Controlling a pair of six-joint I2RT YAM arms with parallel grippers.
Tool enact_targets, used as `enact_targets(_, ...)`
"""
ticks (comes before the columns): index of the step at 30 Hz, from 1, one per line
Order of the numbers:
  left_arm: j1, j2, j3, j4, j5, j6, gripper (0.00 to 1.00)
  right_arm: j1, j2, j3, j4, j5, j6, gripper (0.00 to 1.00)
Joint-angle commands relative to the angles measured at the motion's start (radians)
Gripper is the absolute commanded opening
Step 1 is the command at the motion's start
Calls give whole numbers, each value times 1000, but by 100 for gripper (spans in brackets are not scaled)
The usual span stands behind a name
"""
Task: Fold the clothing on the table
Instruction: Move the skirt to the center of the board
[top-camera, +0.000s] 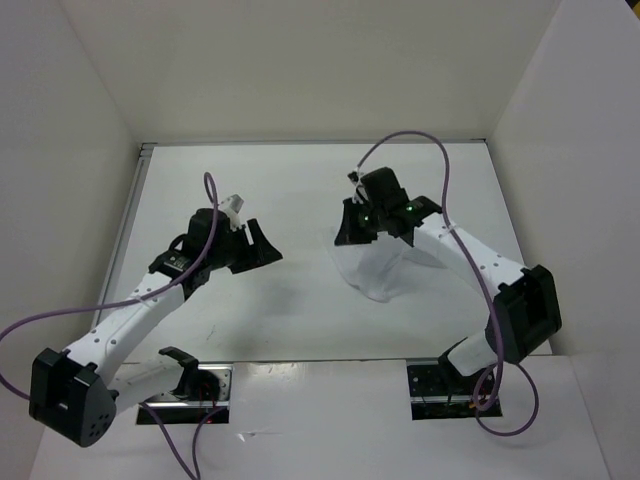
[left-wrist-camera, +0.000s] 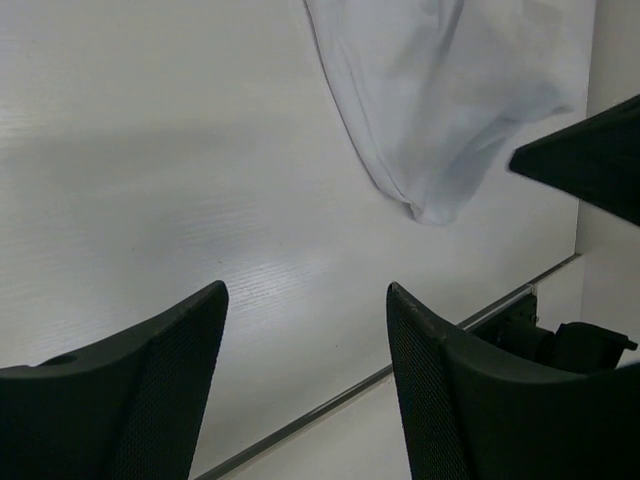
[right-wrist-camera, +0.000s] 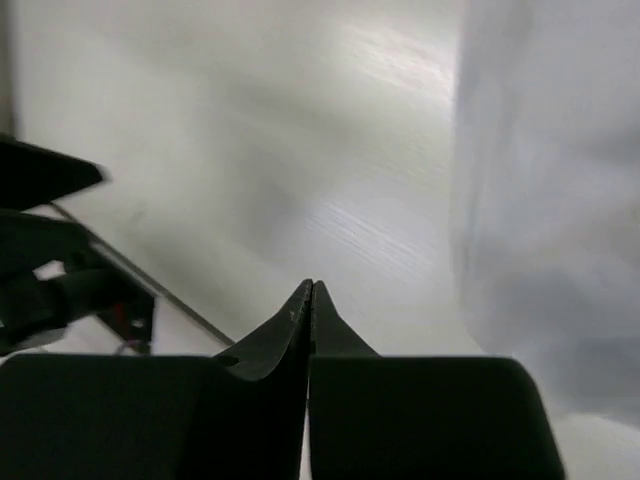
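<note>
- Your right gripper (top-camera: 372, 232) is clenched; in its wrist view the two dark fingers press flat together to a single point (right-wrist-camera: 310, 290).
- No fabric is pinched between those tips.
- The clothing (top-camera: 380, 272) sits right of the table's middle, directly under and in front of your right gripper; from above it spreads as a pale, wrinkled, rounded shape narrowing toward the near edge.
- In your right wrist view the clothing (right-wrist-camera: 550, 220) fills the right side, just beside the closed fingers; it is blurred there.
- Your left gripper (top-camera: 265, 250) is released, jaws spread wide with only bare table between them (left-wrist-camera: 305, 300); it holds nothing.
- From your left wrist view the clothing (left-wrist-camera: 430, 100) lies ahead and to the right, well apart from those fingers; its lower edge curves down to a rounded corner.
- The table (top-camera: 280, 190) is matte white; its thin metal rim (left-wrist-camera: 350, 390) runs diagonally along the near edge.
- A purple cable (top-camera: 210, 200) loops over your left arm; another (top-camera: 440, 160) arcs above your right arm.
</note>
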Motion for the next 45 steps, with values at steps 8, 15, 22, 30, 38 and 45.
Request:
enact_targets(8, 16, -50, -28, -18, -25, -18, 73, 1, 28, 167, -95, 204, 9, 55)
enact_targets(15, 16, -59, -37, -18, -25, -18, 73, -43, -41, -5, -176, 510, 124, 55)
enact_targets(22, 16, -41, -37, -18, -25, -8, 74, -79, 20, -65, -209, 590, 172, 55)
enact_targets(30, 45, -61, -46, -27, -25, 1, 74, -79, 200, -93, -180, 572, 163, 49)
enact_targets(38, 65, -70, -57, -27, -25, 1, 74, -79, 143, -105, -103, 371, 117, 0)
enact_targets(45, 74, -70, -57, -27, -25, 1, 74, -79, 62, -4, 86, -20, 155, 0)
